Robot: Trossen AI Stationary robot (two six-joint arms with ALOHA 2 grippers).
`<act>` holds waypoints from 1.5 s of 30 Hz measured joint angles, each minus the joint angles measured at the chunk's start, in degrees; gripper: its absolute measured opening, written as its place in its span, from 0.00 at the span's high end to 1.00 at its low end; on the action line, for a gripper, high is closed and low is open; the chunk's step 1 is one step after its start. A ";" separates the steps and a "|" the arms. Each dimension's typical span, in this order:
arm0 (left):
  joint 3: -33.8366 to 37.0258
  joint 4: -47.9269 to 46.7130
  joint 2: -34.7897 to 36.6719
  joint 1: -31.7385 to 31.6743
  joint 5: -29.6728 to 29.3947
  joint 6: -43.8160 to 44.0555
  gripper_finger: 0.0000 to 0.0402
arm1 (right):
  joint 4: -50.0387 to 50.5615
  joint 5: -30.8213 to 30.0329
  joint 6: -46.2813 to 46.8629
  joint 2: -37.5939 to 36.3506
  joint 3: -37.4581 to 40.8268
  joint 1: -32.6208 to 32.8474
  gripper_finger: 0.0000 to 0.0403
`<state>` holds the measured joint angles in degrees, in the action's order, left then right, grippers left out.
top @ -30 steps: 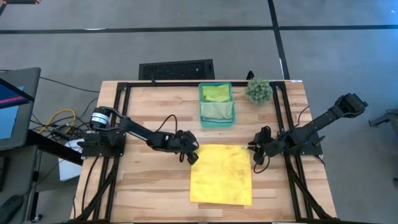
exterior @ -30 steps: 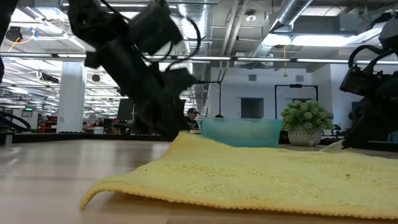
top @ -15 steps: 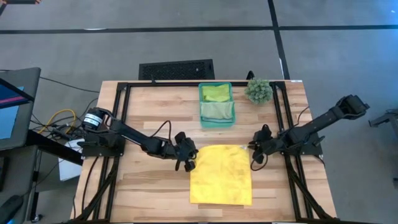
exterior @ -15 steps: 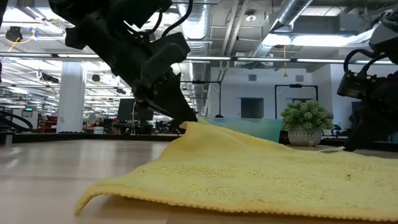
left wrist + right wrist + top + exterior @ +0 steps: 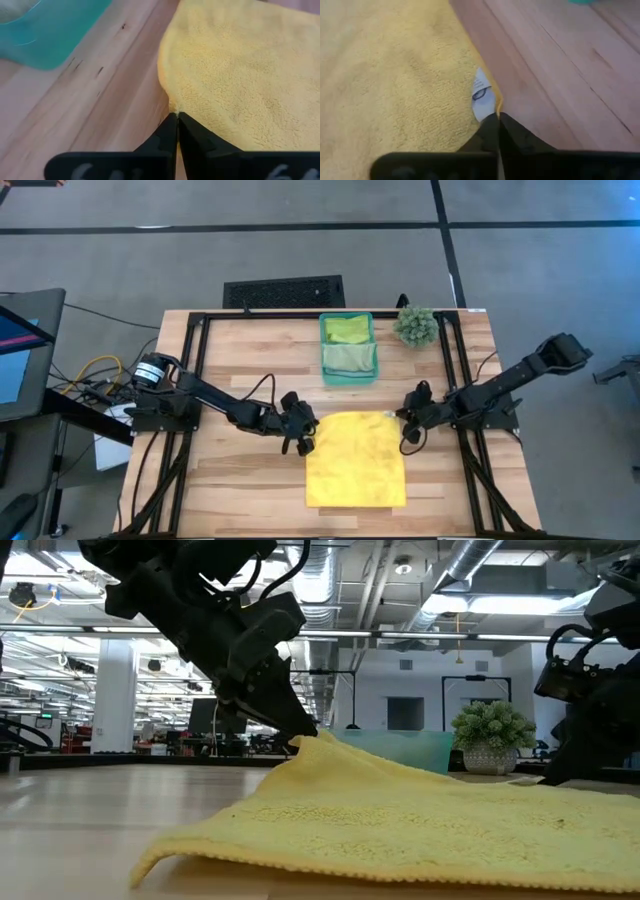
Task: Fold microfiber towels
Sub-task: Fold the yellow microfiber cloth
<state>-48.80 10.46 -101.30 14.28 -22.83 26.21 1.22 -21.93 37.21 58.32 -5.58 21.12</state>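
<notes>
The yellow towel (image 5: 355,460) lies spread on the table's near middle. In the low view (image 5: 400,820) its far left corner is raised and the rest rests on the wood. My left gripper (image 5: 303,437) is shut at its left edge. My right gripper (image 5: 405,430) is shut at its right edge. A lime green towel (image 5: 347,328) and a pale green towel (image 5: 349,358) lie in the teal bin (image 5: 324,348). The light blue towel is out of view. My left gripper pinches the yellow towel's left edge (image 5: 172,107) near the far left corner, between its two fingertips. It comes slanting down from the table's left. That corner (image 5: 310,740) is lifted off the wood; the rest lies flat. My right gripper pinches the towel's right edge (image 5: 496,102) near the far right corner, right beside the white tag (image 5: 481,94). It comes low from the table's right. How high that corner is lifted, I cannot tell.
The teal bin stands at the far middle, just beyond the towel. A small spiky green plant (image 5: 415,325) stands at the far right. Bare wood shows left of the towel (image 5: 240,480) and right of it (image 5: 440,480).
My left gripper has gone up a little. The towel's far left corner now stands higher off the wood than a second ago. The rest of the towel has stayed in place.
</notes>
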 joint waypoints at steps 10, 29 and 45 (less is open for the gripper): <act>-0.07 -0.02 0.07 0.47 -16.35 -3.48 0.99 | 5.52 -14.42 -4.38 -2.78 -3.56 3.84 0.98; -0.31 -0.67 1.66 8.02 -22.43 -17.00 1.00 | 21.06 -37.04 -11.54 -4.74 -14.26 29.60 0.99; -15.66 -26.05 1.62 13.85 -35.68 -15.51 1.00 | 29.24 -31.84 -7.85 -1.08 -18.39 39.61 0.99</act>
<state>-64.45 -15.59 -99.68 28.13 -58.52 10.71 30.46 -53.77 29.36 57.24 -23.97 60.74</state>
